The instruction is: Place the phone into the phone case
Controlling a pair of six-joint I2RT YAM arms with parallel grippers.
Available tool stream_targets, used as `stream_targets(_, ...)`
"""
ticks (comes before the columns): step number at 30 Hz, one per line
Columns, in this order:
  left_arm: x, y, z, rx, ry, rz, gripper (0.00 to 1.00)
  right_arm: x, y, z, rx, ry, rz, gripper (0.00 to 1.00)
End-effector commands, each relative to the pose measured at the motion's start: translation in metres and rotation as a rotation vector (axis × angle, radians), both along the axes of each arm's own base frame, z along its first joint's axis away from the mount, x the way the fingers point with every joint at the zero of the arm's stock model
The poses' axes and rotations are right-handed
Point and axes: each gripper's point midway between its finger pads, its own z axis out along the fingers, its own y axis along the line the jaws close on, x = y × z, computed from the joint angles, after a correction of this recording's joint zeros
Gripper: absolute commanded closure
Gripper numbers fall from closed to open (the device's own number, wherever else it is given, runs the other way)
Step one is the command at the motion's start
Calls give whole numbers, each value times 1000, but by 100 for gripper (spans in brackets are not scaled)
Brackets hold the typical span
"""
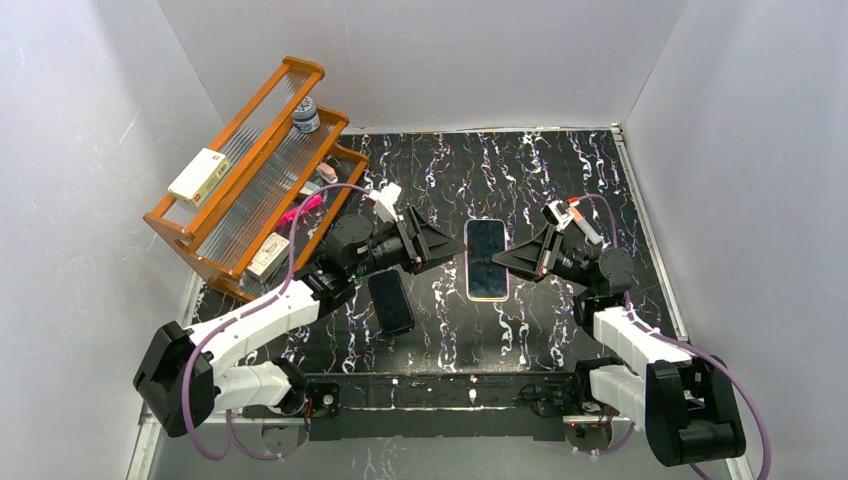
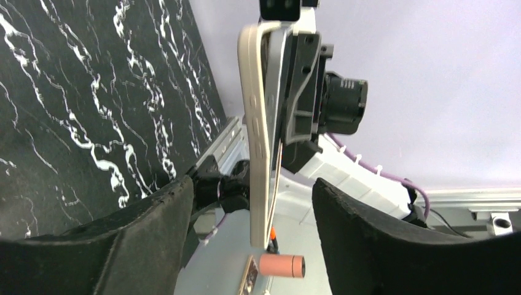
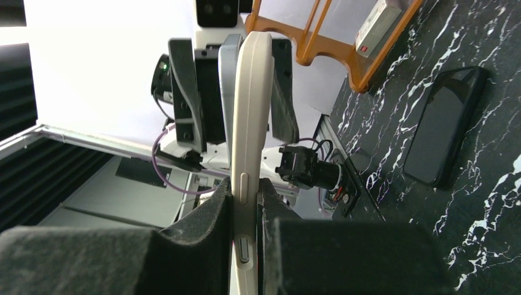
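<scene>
The phone [image 1: 487, 252], black with a glossy bluish screen, lies face up in the cream phone case [image 1: 487, 297] in the middle of the top view. My right gripper [image 1: 512, 262] is shut on the case's right edge [image 3: 250, 110], its fingers [image 3: 209, 215] pressed against both faces. My left gripper [image 1: 452, 246] stands open around the left edge, its fingers [image 2: 147, 227] apart from the case [image 2: 257, 123] on either side. In the left wrist view the phone's thin edge [image 2: 276, 178] stands slightly off the case at the near end.
A black slab [image 1: 391, 301] lies flat on the marbled table [image 1: 560, 170] just left of the held case, also seen in the right wrist view [image 3: 445, 126]. An orange rack [image 1: 250, 180] with a white box [image 1: 198, 175] and a small jar [image 1: 306, 115] stands at the far left.
</scene>
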Motion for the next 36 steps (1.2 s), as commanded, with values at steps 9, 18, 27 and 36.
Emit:
stream_targets(9,17,-2,39,-55,-92,29,34,-28,16,39,59,-177,98,99)
stream_targets(18,19,-3,41,-59,-117,20,91,-31,21,37,53,-177,118,95)
stream_targets(27,19,8,14,123,-165,22,100,-21,21,31,11,-158,64,62)
stream_targets(36,6,5,21,69,-185,-42,53,-15,21,42,36,-181,27,97)
